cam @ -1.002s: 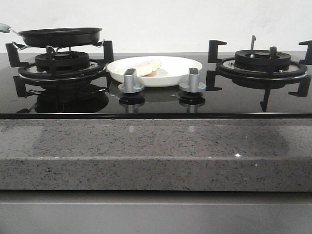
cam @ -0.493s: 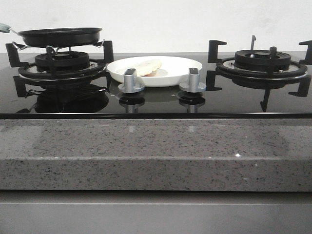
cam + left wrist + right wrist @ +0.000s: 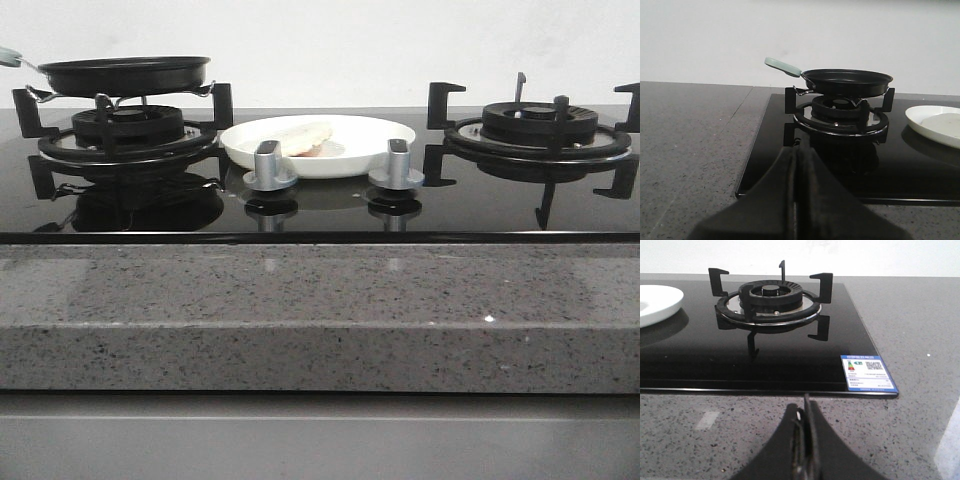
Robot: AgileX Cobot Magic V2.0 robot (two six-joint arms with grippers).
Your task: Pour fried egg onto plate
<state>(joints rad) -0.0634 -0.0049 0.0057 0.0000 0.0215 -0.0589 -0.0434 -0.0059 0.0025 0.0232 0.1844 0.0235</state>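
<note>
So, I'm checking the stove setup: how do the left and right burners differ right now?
The left burner carries the black frying pan on its grate; the right burner is bare, its cap and ring exposed. The white plate with the fried egg lies nearer the left burner. Both share black pronged grates on the glass hob.
</note>
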